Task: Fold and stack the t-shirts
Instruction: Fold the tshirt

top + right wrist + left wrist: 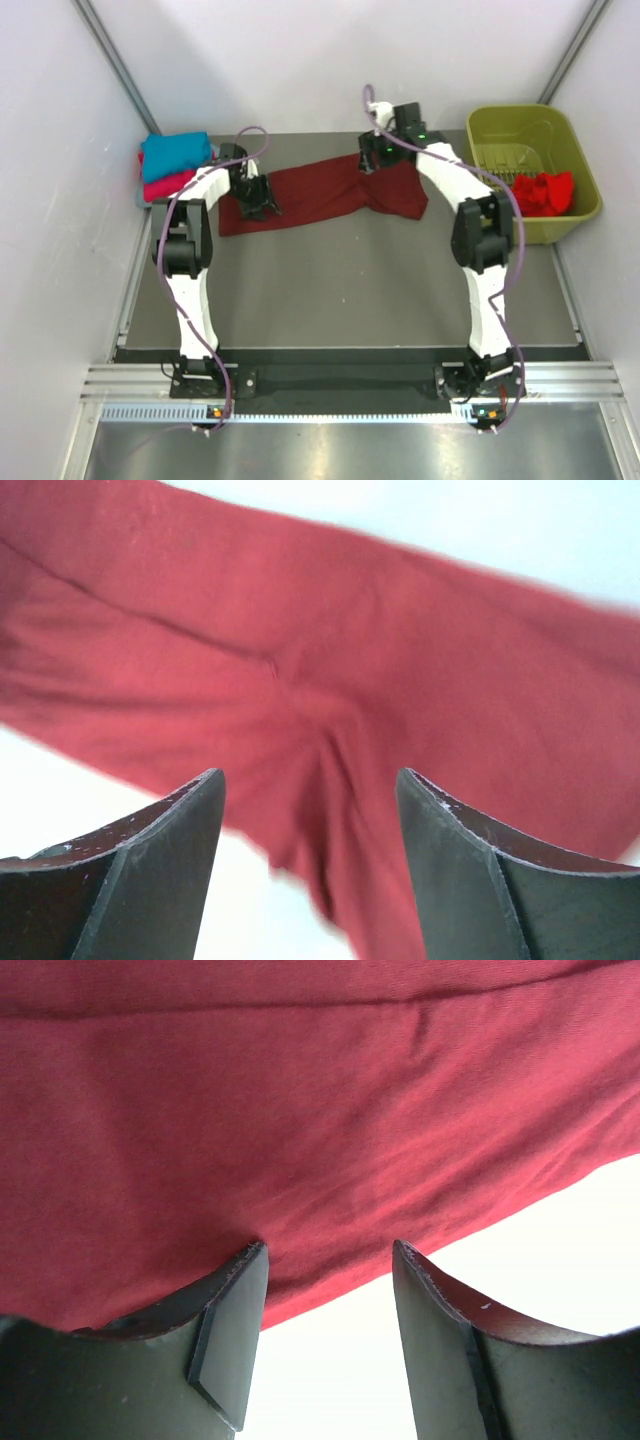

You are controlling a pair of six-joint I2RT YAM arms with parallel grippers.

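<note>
Dark maroon t-shirt [320,190] lies as a long, rumpled band across the far side of the counter [350,290]. Its left end is at the left hand [257,197] and its bunched right end at the right hand [372,157]. Both wrist views show the fingers apart with cloth just beyond the tips, so nothing is clamped.

The teal shirt [175,152] sits folded on the pink-red shirt [165,185] in the far-left corner. A bright red shirt [545,190] waits in the olive-green basket [500,125].

The likely risk is that a hand pinches only the top layer, so the band would fall open when lifted. The lumpy right end could also slip, skewing the fold. A careless sweep to the left might knock the stack.
</note>
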